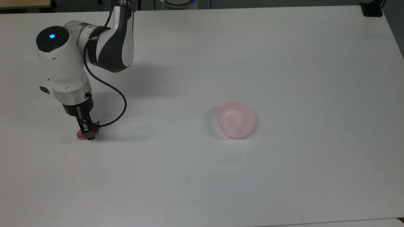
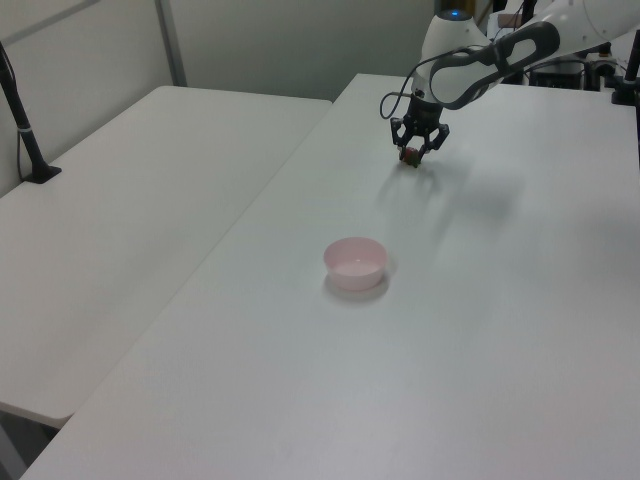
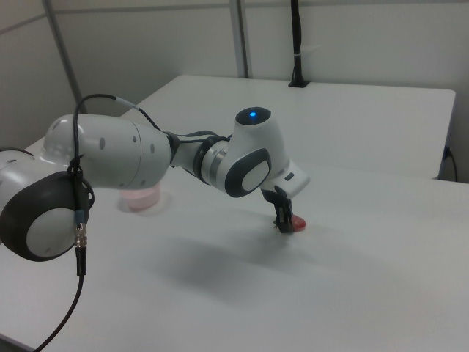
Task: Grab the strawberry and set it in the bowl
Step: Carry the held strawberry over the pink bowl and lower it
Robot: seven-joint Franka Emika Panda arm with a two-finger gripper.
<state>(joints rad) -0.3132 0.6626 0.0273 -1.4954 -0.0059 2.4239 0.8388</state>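
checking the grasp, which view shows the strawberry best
The right view: the strawberry shows as a clear red body beside the gripper. In the top view just a red sliver peeks past the gripper. In the left view it is a tiny red speck between the fingers.

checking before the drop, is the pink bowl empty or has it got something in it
Empty. The small round pale pink plastic bowl shows only its bare inside in the top view, and the glossy red strawberry sits far off, at the gripper.
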